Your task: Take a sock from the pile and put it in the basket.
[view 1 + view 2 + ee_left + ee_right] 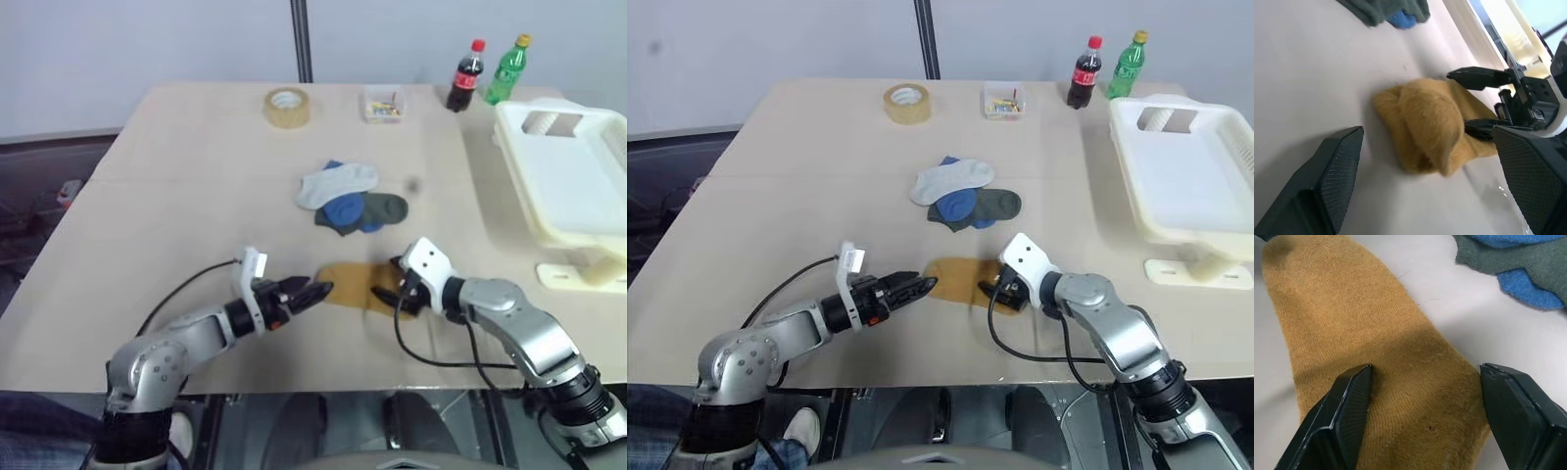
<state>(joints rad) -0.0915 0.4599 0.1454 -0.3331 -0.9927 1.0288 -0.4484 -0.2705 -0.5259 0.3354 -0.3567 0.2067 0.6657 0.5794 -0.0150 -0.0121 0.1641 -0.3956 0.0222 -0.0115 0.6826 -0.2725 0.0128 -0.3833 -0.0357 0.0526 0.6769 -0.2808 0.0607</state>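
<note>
A mustard-yellow sock (pixel 355 286) lies flat on the table, apart from the pile (pixel 348 199) of white, blue and dark green socks behind it. My left gripper (pixel 315 292) is open at the sock's left end, its fingers (pixel 1332 176) set wide with the bunched sock (pixel 1425 122) just ahead of them. My right gripper (pixel 397 294) is open at the sock's right end, its fingers (pixel 1349 406) straddling the fabric (pixel 1376 333). The white basket (pixel 588 230) stands at the table's right edge.
At the back of the table are a tape roll (pixel 287 108), a small clear box (pixel 383 104), a cola bottle (pixel 465 76) and a green bottle (pixel 506 69). A white flat piece (pixel 578 275) lies under the basket's near corner.
</note>
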